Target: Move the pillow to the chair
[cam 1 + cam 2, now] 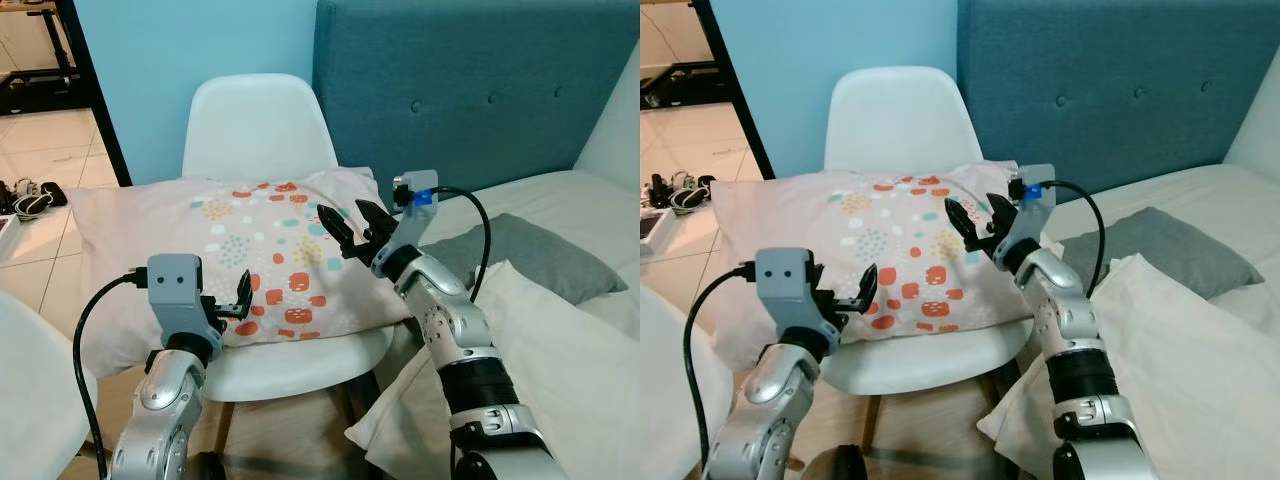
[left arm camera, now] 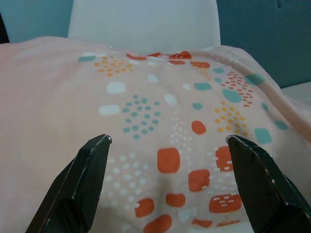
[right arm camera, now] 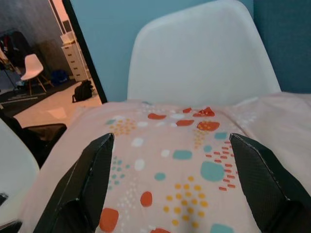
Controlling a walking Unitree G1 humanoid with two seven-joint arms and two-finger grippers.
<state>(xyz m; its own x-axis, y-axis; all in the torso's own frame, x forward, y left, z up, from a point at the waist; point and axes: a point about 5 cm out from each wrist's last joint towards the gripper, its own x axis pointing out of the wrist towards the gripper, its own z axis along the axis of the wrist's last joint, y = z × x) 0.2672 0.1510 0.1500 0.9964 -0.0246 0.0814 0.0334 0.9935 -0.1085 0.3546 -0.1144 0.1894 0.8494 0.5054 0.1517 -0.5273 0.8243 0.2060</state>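
Pillow [image 1: 240, 260] lying across chair [image 1: 258, 125] seat. Left gripper [image 1: 232, 300] at near edge, right gripper [image 1: 347, 232] at right end; both jaws wide apart, empty.

Each arm is built of silver-grey jointed segments with a black band. The left gripper [image 1: 240, 297] and right gripper [image 1: 348, 224] each carry two long black tapered fingers. Behind each gripper sits a grey camera housing, fed by a black cable; the right housing bears a blue marking.
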